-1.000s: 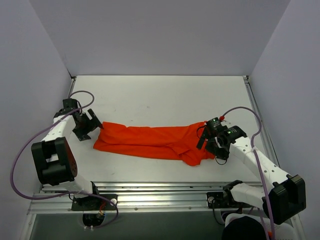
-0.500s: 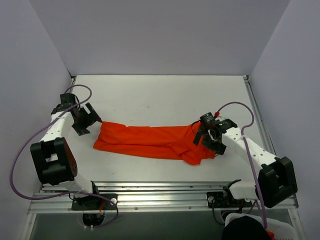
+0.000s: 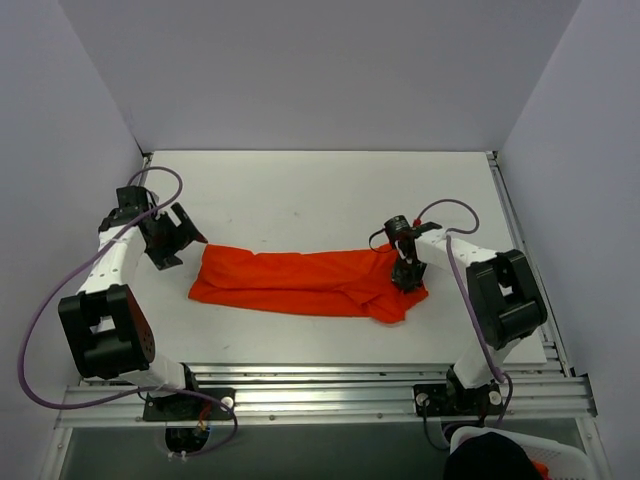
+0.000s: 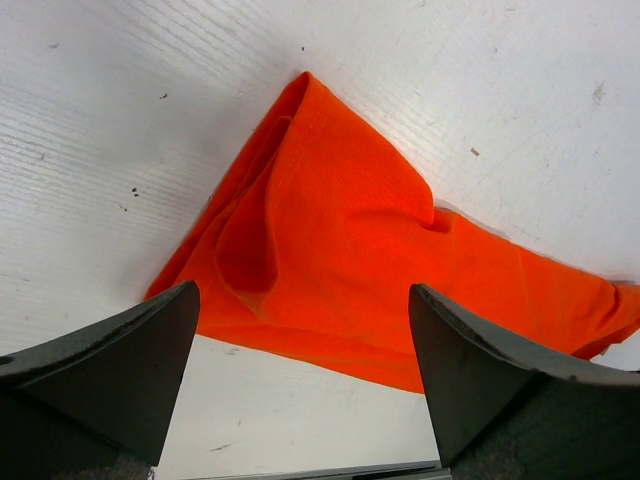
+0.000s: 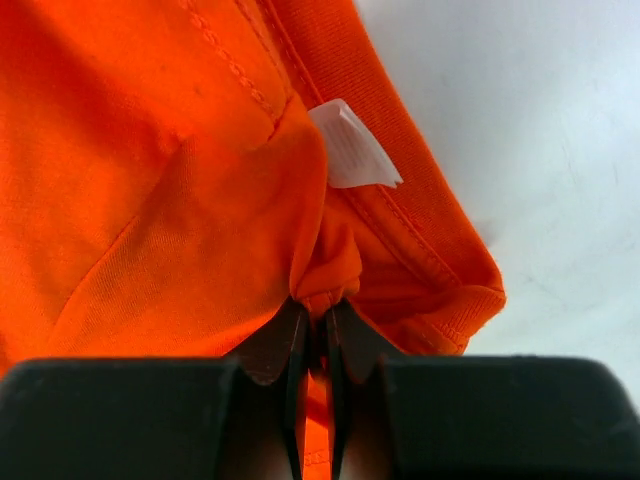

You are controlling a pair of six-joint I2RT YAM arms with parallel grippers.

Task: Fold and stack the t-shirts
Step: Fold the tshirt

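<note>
The bright orange-red t-shirt point(image 3: 300, 283) lies on the counter point(image 3: 320, 190) as a long, narrow band that runs from one pair of fingers to the other. It looks already doubled along its length, so I judge the next fold to be one that brings the ends together. The right fingers point(image 5: 300, 340) are pressed shut on a small raised ridge of cloth at the collar end. The ribbed neckband point(image 5: 400, 190) curves just beyond their tips and the white label point(image 5: 350, 145) sits a little further out past them. Pinching there makes sense, since the seamed collar area is thicker and less likely to slip out than a single thin layer. How many layers are caught in the pinch cannot be told. The cloth around these fingers is bunched, with a lobe spilling to one side, and that will need smoothing if the fold is to lie flat. The left fingers point(image 4: 505, 370) stand wide apart and hold nothing. The pointed corner of the shirt's other end lies ahead of them and between them, not touched. They are staying up clear of this corner, not coming down on it, so only the collar end is held. The corner is creased and curled over itself, so a shallow bite may catch only the top flap.
</note>
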